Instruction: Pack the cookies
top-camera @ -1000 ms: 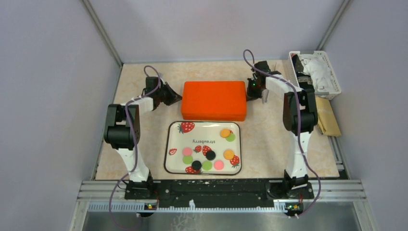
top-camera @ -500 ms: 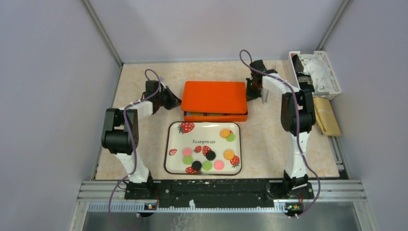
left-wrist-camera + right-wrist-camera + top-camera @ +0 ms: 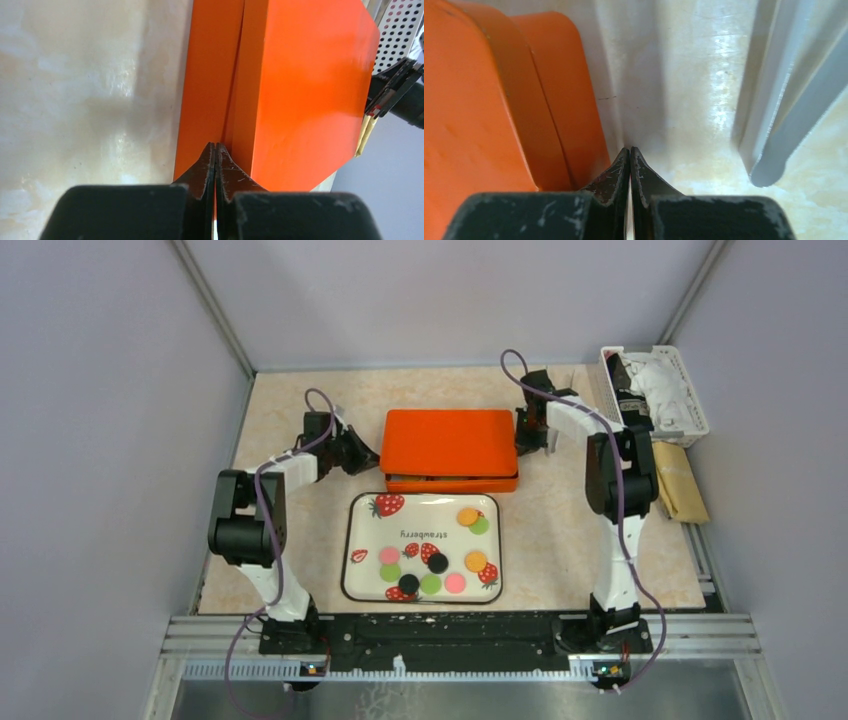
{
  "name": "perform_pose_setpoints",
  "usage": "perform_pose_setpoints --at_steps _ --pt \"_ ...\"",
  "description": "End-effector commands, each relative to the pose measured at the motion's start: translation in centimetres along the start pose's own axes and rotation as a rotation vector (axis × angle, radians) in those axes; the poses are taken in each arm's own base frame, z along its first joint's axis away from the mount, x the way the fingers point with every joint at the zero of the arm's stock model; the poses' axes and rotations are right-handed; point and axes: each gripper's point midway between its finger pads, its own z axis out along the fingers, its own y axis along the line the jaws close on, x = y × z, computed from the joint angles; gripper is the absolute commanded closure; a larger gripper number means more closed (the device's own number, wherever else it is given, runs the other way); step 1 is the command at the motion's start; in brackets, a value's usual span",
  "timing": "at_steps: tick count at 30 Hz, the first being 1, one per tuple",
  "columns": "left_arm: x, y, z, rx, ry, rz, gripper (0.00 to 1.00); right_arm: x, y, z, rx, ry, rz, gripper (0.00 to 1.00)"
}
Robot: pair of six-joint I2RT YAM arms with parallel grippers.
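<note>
The cookies [image 3: 438, 563] are small flat discs in plain orange, pink, green and black. They lie loose and scattered on a white strawberry-printed tray [image 3: 362, 530] at the near middle of the worktop [image 3: 280, 400]. An orange one and a green one overlap at the tray's far right. Just behind the tray sits an orange box [image 3: 448, 440], its lid [image 3: 305, 90] lifted at the front, leaving a gap. The left hand [image 3: 216, 150] is clenched empty, tips at the seam under the lid. The right hand [image 3: 630, 152], also clenched empty, is at the box's other end.
</note>
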Motion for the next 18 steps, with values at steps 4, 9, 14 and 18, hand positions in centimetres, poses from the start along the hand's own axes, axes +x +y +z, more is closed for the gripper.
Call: perform_pose_setpoints --at_steps 4,9,14,18 --pt "2.9 -0.1 -2.5 -0.066 0.051 0.044 1.0 -2.2 -1.3 -3.5 0.064 -0.117 0.066 0.95" --pt "2.6 2.0 -4.5 -0.202 -0.033 0.054 1.0 -2.9 -4.8 -5.4 0.164 -0.161 0.102 0.94" --pt "0.7 1.5 -5.4 -0.227 -0.121 0.058 1.0 -3.7 -6.7 -7.7 0.074 -0.229 0.187 0.88" --pt "-0.4 0.7 -4.5 -0.208 -0.125 0.03 1.0 -3.8 -3.6 -9.1 -0.154 -0.281 0.155 0.74"
